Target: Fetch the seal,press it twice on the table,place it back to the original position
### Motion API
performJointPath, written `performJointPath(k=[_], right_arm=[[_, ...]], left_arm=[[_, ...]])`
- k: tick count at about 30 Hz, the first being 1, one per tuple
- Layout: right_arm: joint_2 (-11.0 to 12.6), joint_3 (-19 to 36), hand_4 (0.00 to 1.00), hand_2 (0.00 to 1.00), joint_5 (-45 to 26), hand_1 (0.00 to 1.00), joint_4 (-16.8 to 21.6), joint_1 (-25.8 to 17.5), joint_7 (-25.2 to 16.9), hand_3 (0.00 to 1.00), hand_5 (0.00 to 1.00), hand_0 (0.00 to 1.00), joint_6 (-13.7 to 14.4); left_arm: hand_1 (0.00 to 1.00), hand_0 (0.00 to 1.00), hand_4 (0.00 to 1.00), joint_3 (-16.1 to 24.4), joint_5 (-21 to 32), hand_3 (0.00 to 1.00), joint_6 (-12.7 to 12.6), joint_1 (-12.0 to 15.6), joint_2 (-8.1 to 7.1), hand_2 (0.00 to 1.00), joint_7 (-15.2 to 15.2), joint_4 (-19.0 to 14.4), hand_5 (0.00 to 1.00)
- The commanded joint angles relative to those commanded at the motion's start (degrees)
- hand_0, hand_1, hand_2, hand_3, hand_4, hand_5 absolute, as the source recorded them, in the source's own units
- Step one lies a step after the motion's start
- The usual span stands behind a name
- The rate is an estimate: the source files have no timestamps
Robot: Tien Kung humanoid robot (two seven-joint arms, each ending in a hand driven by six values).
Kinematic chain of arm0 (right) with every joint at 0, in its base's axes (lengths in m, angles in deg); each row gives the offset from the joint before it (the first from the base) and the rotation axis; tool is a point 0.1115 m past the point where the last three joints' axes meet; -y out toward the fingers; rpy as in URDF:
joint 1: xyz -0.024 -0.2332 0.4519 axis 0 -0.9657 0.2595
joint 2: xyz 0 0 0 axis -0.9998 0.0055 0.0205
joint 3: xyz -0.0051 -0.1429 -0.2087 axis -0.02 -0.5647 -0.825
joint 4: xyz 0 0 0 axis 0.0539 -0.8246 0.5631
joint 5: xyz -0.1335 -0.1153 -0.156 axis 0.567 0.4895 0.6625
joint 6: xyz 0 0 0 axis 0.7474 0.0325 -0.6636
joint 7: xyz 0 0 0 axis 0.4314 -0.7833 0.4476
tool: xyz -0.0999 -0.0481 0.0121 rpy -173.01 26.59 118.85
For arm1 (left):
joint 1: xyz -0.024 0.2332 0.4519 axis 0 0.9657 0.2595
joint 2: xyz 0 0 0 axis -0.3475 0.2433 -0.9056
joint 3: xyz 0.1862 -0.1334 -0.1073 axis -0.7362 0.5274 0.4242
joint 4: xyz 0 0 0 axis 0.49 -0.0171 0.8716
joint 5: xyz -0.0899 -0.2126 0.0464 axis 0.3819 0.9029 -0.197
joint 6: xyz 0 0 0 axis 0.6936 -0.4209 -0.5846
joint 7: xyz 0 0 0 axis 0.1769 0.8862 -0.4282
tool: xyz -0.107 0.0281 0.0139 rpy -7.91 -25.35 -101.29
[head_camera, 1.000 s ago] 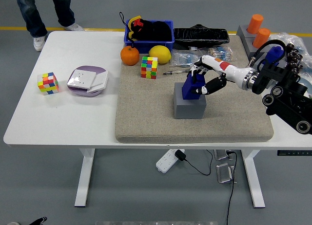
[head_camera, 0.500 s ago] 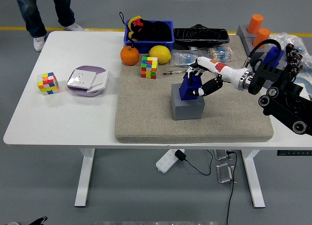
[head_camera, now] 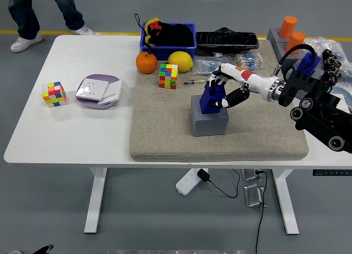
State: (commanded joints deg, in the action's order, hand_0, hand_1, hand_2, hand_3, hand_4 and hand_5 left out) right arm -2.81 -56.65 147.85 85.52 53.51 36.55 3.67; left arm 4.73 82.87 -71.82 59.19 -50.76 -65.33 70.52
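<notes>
Head view: right hand [head_camera: 224,92] around seal [head_camera: 209,99], mid-mat [head_camera: 165,138].

White table [head_camera: 82,133] on grey floor [head_camera: 49,210] with yellow line [head_camera: 110,32]

Right hand [head_camera: 224,89] fingers [head_camera: 218,83] wrapped on blue seal [head_camera: 210,100] atop grey block [head_camera: 209,121], beige mat [head_camera: 165,138].

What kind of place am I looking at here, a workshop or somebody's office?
Most likely a robot test lab. A white table on a bare grey floor holds practice props such as a colour cube and an orange, while a robot hand grips a blue seal.
</notes>
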Motion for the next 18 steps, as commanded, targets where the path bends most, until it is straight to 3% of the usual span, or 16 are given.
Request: performJointPath(k=[3, 4, 18], right_arm=[[0.0, 0.1, 0.894, 0.65, 0.2, 0.636, -0.1, 0.1, 0.0, 0.734, 0.002, 0.556, 0.0], [0.0, 0.1, 0.911, 0.695, 0.2, 0.684, -0.1, 0.1, 0.0, 0.753, 0.002, 0.601, 0.0], [-0.1, 0.3, 0.943, 0.714, 0.5, 0.708, -0.3, 0.0, 0.1, 0.76, 0.002, 0.626, -0.3]], left_arm=[[0.806, 0.814, 0.704, 0.0, 0.0, 0.816, 0.0, 0.0, -0.01, 0.776, 0.0, 0.0, 0.422], [0.806, 0.814, 0.704, 0.0, 0.0, 0.816, 0.0, 0.0, 0.0, 0.777, 0.0, 0.0, 0.422], [0.806, 0.815, 0.704, -0.1, 0.1, 0.816, 0.0, 0.0, 0.0, 0.776, 0.0, 0.0, 0.421]])
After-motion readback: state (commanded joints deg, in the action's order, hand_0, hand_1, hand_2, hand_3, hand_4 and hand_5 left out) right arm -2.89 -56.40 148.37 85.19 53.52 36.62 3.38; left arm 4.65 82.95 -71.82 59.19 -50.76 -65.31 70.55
